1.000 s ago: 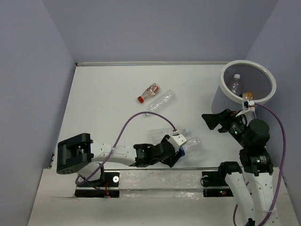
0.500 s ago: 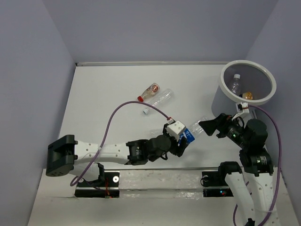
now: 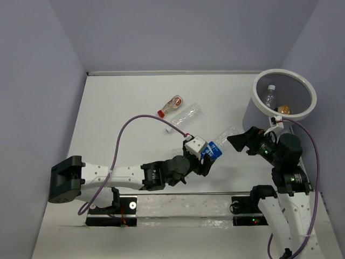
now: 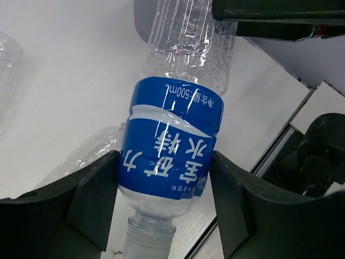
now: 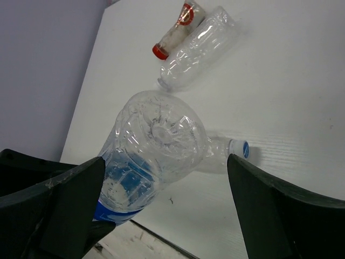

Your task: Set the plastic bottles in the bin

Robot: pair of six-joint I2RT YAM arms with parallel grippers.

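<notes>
My left gripper (image 3: 207, 157) is shut on the clear bottle with a blue label (image 3: 218, 144) and holds it above the table, base pointing right. In the left wrist view the bottle (image 4: 170, 156) sits between both fingers (image 4: 97, 202), neck down. My right gripper (image 3: 241, 141) is open, and the bottle's base (image 5: 156, 143) lies between its spread fingers (image 5: 275, 208). The bin (image 3: 283, 72) stands at the far right with a clear bottle (image 3: 269, 97) and the orange bottle (image 3: 284, 109) inside. The tiny red-capped bottle (image 3: 172, 104) and a plain clear bottle (image 3: 187, 114) lie mid-table.
Another clear bottle with a blue-and-white cap (image 5: 229, 151) lies on the table under the held one; it also shows in the top view (image 3: 180, 152). A purple cable (image 3: 135, 127) arcs over the left arm. Grey walls close in the table.
My left gripper has lifted the blue-label bottle off the table and carried it up and right. Its base has come between my right gripper's open fingers.
</notes>
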